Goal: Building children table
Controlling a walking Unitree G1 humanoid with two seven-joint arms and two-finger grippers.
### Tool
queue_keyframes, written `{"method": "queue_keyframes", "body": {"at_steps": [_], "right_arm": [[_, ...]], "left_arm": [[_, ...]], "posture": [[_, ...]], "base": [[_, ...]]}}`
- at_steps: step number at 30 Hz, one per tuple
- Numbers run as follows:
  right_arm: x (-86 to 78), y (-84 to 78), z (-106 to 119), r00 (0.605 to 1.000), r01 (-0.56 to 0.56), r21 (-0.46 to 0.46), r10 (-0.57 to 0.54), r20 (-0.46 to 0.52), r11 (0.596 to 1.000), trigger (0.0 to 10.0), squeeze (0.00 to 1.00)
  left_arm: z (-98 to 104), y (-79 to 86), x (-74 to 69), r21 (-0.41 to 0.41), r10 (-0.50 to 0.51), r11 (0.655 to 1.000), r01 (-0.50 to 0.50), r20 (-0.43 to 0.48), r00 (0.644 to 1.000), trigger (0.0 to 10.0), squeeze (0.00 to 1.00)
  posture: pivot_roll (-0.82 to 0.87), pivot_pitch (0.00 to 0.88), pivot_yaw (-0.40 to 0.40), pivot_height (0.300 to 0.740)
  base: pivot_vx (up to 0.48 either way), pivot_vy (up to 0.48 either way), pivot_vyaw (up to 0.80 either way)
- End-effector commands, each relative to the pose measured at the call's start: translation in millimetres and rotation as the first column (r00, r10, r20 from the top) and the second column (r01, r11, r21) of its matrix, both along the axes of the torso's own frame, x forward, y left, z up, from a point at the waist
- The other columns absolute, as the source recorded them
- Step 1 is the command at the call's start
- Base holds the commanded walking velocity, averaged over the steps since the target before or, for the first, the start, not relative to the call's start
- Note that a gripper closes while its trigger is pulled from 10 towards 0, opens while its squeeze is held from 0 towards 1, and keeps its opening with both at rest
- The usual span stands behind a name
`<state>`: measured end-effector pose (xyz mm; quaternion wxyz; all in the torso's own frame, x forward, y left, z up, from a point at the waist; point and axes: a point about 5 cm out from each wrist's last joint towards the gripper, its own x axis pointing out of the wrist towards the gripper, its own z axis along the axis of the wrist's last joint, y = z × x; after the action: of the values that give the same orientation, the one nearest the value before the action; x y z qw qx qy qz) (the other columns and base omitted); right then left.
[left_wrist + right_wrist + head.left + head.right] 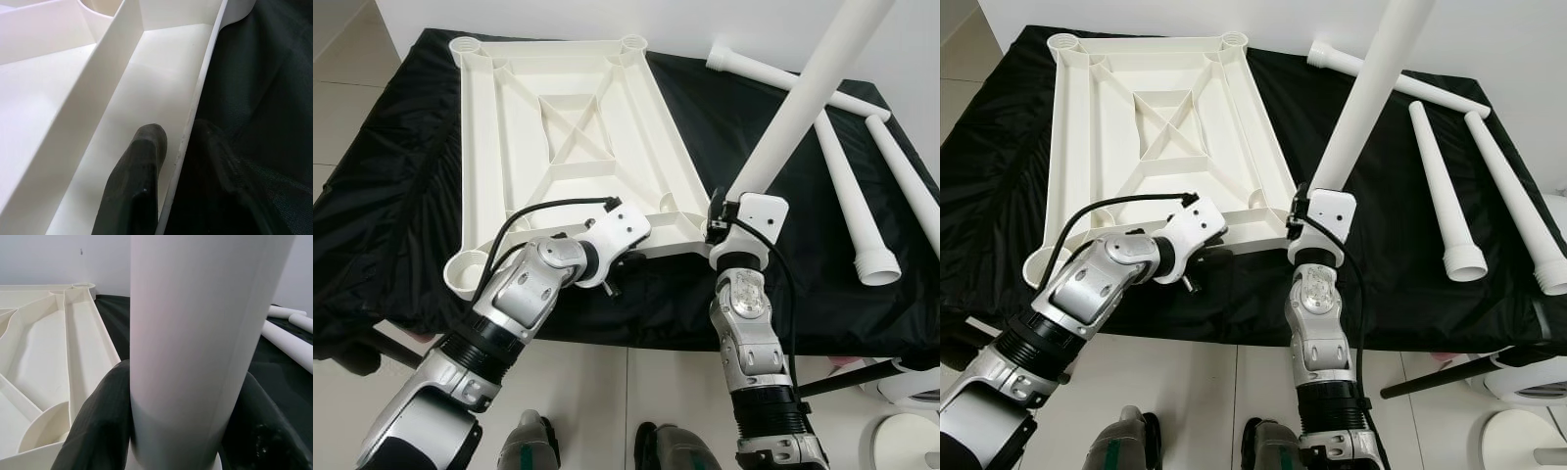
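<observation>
Big white plastic tabletop (563, 147) lies upside down on desk w/ black cloth (391, 196). Right claw (176, 431) clamped on long white plastic leg (803, 98), held upright but tilted, low end right at near right corner socket (1263, 201). Left claw (161, 156) pinches tabletop's near rim, one finger in, one out. Three more white legs (847, 191) lie well off to right. Next, prob: straighten leg, push down into socket.
</observation>
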<state>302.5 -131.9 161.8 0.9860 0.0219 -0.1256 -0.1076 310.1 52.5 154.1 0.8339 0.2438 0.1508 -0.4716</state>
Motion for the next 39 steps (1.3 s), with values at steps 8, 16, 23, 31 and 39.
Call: {"method": "queue_keyframes", "body": {"at_steps": [8,16,23,31,39], "right_arm": [[-4.4,-9.0,-17.3,0.997,0.026,0.005,-0.026,-0.069,1.0,10.0,1.0],[-3.6,-10.4,-16.7,0.998,0.016,-0.016,-0.017,-0.061,1.0,10.0,1.0],[2.1,-14.3,-11.9,0.997,-0.059,-0.048,0.057,-0.045,0.997,10.0,0.0],[7.7,-19.0,-6.9,0.982,-0.189,-0.065,0.188,-0.024,0.98,10.0,0.0],[8.4,-21.5,-4.8,0.936,-0.352,-0.079,0.352,-0.022,0.932,10.0,0.0]], "left_arm": [[9.8,-5.8,-2.1,-0.004,-0.044,0.999,0.045,0.038,0.998,10.0,0.0],[9.3,-6.8,-2.6,-0.006,-0.047,0.999,0.047,0.04,0.998,10.0,0.0],[8.9,-8.6,-2.9,-0.009,-0.05,0.999,0.05,0.04,0.998,10.0,0.0],[8.9,-9.7,-3.2,-0.012,-0.05,0.999,0.051,0.041,0.998,10.0,0.0],[8.8,-10.1,-3.4,-0.011,-0.053,0.999,0.054,0.041,0.998,10.0,0.0]], "posture": [[0.03,0.111,-0.036,0.74],[0.02,0.1,-0.039,0.74],[0.02,0.094,-0.042,0.74],[0.02,0.089,-0.042,0.74],[0.02,0.092,-0.04,0.74]], "base": [[0.0,0.0,0.0],[0.0,0.0,0.0],[0.0,0.0,0.0],[0.0,0.0,0.0],[0.0,0.0,0.0]]}}
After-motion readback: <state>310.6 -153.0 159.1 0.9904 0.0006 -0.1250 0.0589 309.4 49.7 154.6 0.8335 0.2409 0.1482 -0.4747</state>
